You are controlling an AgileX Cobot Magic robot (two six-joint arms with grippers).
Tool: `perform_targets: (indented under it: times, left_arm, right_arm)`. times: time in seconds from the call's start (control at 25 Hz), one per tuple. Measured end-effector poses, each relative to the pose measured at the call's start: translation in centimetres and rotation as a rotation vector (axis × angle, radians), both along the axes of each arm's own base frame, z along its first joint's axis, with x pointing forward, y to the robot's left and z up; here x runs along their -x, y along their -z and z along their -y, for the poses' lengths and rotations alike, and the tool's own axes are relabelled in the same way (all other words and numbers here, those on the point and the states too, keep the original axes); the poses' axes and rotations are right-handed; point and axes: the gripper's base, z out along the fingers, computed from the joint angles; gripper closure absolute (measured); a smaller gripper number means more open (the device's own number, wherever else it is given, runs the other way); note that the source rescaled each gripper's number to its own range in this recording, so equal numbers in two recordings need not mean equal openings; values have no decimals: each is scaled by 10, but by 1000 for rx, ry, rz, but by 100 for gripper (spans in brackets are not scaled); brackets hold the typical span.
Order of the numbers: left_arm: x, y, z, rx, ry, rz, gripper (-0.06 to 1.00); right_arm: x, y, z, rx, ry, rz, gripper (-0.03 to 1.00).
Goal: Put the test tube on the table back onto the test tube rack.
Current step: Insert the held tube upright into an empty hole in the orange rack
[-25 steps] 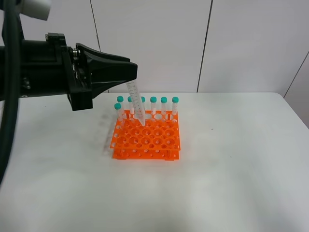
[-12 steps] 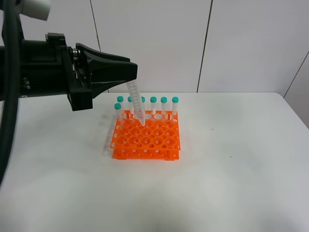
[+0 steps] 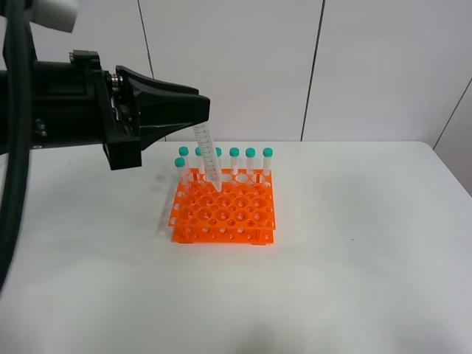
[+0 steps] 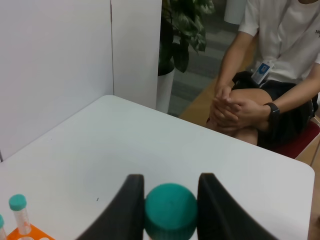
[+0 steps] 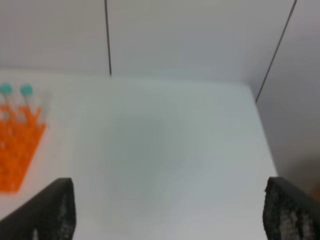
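Left pincer is closed on the test tube, gripping at the cap end. In the left wrist view the two black fingers press against either side of the teal cap, with no gap showing.

Exterior high view: the tube hangs below the pincer tip, cap hidden between the fingers, clear graduated body exposed. It is tilted, not upright, with the conical tip slanting down toward the right of the view. The tip sits over the rear part of the test tube rack, at about the level of its top tier. Cannot tell whether the tip has entered a hole or only hovers at the surface.

The rack stands on the white counter, near its middle. The other teal-capped tubes stand upright along the rack's rear row and at its rear left corner. The held tube crosses in front of one of them.

Right pincer is spread wide with nothing between its fingers, above bare counter. The rack lies well off to one side of it. The view is blurred.
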Motion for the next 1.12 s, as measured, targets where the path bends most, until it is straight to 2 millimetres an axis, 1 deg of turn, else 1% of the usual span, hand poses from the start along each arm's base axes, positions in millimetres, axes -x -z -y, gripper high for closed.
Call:
perform_targets:
  times: [0.08, 0.16, 0.2, 0.32, 0.48, 0.76, 0.84, 0.92, 1.12]
  left_arm:
    - [0, 0, 0, -2, 1, 3, 94]
    - [0, 0, 0, -4, 1, 6, 94]
    - [0, 0, 0, -4, 1, 6, 94]
    - [0, 0, 0, -4, 1, 6, 94]
    - [0, 0, 0, -4, 1, 7, 94]
    - [0, 0, 0, -4, 1, 7, 94]
    - [0, 0, 0, -4, 1, 7, 94]
    - [0, 0, 0, -4, 1, 7, 94]
    - [0, 0, 0, -6, 2, 8, 94]
  right_arm:
    - [-2, 29, 0, -22, 11, -61, 4]
    - [-1, 51, 0, -46, 21, -97, 4]
    - [0, 61, 0, -57, 26, -111, 4]
    - [3, 78, -1, -81, 33, -118, 4]
    - [8, 86, -1, -89, 34, -105, 4]
    - [9, 89, -2, -94, 35, -113, 4]
    - [8, 94, -1, -95, 36, -126, 4]
    - [4, 105, -1, -98, 37, -159, 4]
    - [-2, 109, 0, -94, 39, -127, 4]
